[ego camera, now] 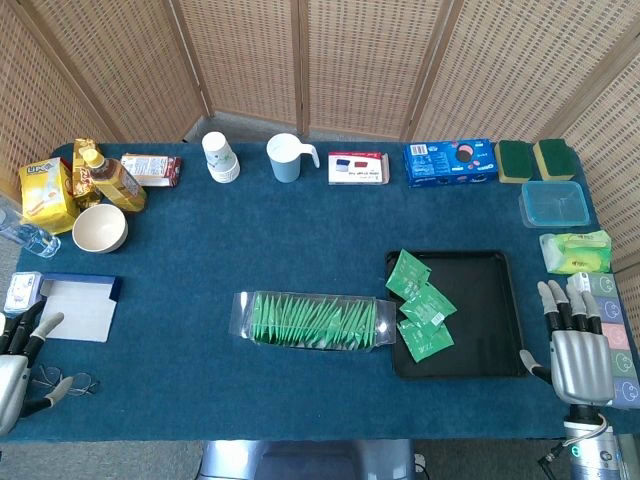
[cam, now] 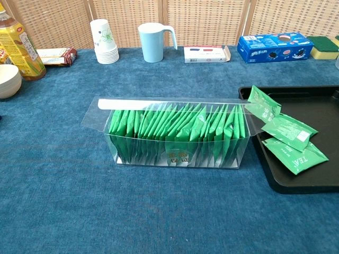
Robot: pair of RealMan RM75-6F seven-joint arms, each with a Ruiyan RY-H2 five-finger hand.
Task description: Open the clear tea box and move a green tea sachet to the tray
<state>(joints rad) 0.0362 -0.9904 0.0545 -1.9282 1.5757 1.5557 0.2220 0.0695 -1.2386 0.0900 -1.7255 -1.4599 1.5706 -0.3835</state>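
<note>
The right robot hand is held raised over the blue-carpeted bench just right of the shallow black rectangular tray, fingers straight and spread, holding nothing. The left robot hand is held raised far to the tray's left at the bench edge, fingers loosely apart and empty.

Three green foil tea sachets lie on the tray's left half, overlapping; in the chest view the nearest one reads "TEA". Touching the tray's left edge is the clear plastic tea box, its lid flap folded open, packed with a row of upright green sachets; print on its front is too small to read.

Behind the tray, along the far edge, stand a blue biscuit box, a white carton with red and blue marks, a pale blue handled mug and a stack of white paper cups. Right of the tray sit an empty clear blue-tinted container and a green wipes pack.
</note>
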